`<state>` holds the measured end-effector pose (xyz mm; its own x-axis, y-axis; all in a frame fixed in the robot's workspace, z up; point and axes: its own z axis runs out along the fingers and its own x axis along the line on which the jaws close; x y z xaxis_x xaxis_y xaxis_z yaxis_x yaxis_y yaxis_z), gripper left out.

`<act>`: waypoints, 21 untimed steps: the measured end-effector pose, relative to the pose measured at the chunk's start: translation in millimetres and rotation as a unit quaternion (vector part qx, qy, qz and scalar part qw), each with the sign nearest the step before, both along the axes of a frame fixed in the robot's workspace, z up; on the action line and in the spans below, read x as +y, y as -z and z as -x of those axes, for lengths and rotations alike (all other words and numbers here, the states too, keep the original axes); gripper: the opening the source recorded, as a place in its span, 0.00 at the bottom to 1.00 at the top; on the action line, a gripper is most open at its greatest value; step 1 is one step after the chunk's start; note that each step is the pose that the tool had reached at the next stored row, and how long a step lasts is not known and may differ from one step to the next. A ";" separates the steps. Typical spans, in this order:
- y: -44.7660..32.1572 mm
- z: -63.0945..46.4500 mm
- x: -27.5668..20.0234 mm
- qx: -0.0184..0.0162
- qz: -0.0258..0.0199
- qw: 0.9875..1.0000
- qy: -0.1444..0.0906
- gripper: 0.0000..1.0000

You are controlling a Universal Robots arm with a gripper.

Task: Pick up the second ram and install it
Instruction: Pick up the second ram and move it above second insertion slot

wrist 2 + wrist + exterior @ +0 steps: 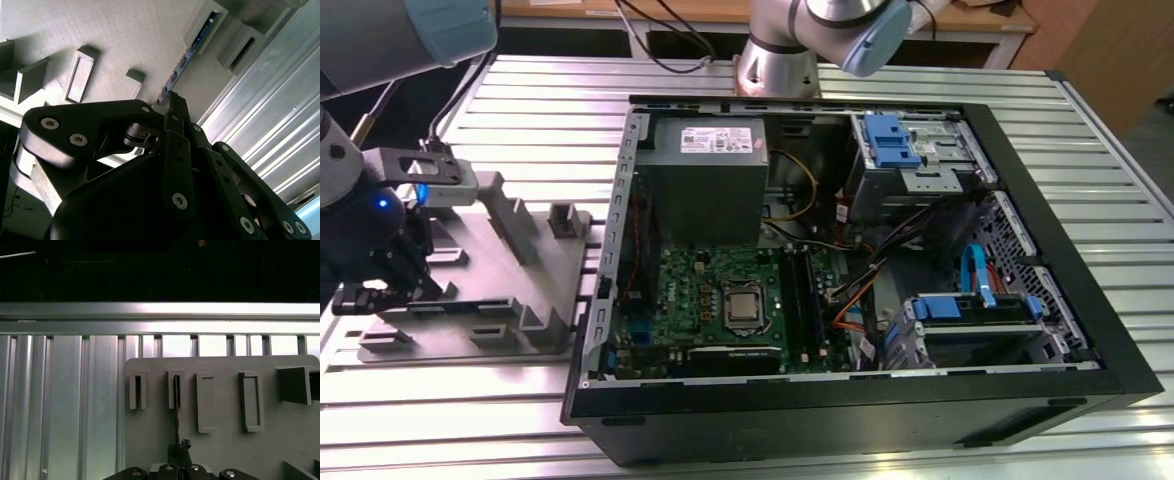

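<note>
The second ram (192,47) is a thin dark blue-green stick standing on edge in a slot of the grey fixture (507,290), at the exterior view's left. In the first wrist view the second ram (176,407) is an edge-on dark line running from its slot holder to my fingertips. My black gripper (171,100) sits at the stick's near end, fingers drawn in tight against each other. In the exterior view the gripper (367,293) hangs low over the fixture's outer edge, away from the computer case (1067,330).
The open case holds the green motherboard (707,295), with long black memory slots (803,300) beside the processor, a grey power-supply box (707,165) and blue drive bays (887,140). A second robot's base (781,65) stands behind the case. Ribbed aluminium table (454,380) surrounds everything.
</note>
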<state>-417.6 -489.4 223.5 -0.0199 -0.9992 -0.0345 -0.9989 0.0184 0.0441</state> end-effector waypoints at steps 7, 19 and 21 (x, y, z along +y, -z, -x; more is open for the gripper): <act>0.1 0.0 -0.1 0.000 0.000 1.000 0.000 0.16; 5.4 0.3 -0.1 -0.003 0.000 1.000 -0.020 0.36; 6.9 1.0 -0.1 -0.003 0.000 1.000 -0.026 0.36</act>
<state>-418.6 -489.4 216.7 0.0329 -0.9989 -0.0344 -0.9987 -0.0342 0.0379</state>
